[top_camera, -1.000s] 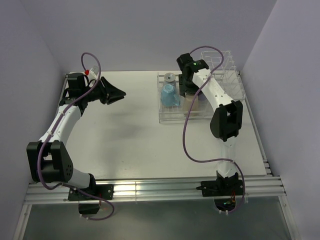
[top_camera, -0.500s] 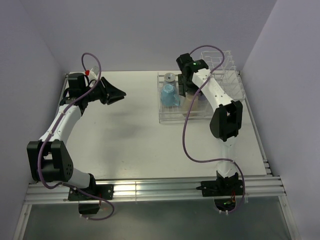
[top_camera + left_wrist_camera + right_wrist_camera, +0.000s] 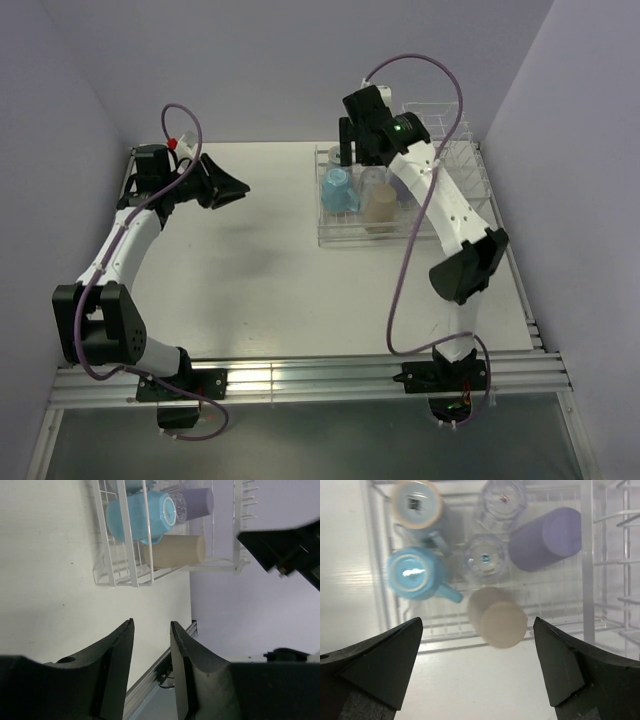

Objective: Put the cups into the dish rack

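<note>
Top view
- Left gripper (image 3: 232, 188): over the bare left part of the table (image 3: 260, 280), pointing toward the rack and well apart from it; how wide the jaws stand cannot be told here.
- Right gripper (image 3: 347, 145): raised over the far left part of the dish rack (image 3: 330, 238), fingers pointing down, touching nothing.
- Cups: a blue mug (image 3: 338, 190) and the tan cup (image 3: 380, 208) stand side by side in the flat tray section; others behind them are partly hidden by the arm.
- Rack place: far right part of the table, the tall dividers on its right side.

Left wrist view
- Jaws: partly open, a clear gap between the two fingers (image 3: 119, 650), nothing in it.
- Seen past the fingers: rack corner, blue mug, tan cup, purple tumbler (image 3: 197, 502), one clear glass (image 3: 177, 510), all inside the tray.
- Right arm (image 3: 290, 545): dark shape at the right edge.

Right wrist view
- Jaws: spread wide, a finger (image 3: 380, 665) low at either side, holding nothing.
- Cups: all six in the tray section, bases up toward the camera.
- Left column: second blue mug (image 3: 417, 505) above the blue mug, its handle toward the tan cup.
- Middle: second clear glass (image 3: 502, 497), clear glass below it, then the tan cup nearest the front rail.
- Right: purple tumbler, just beside the dividers.
</note>
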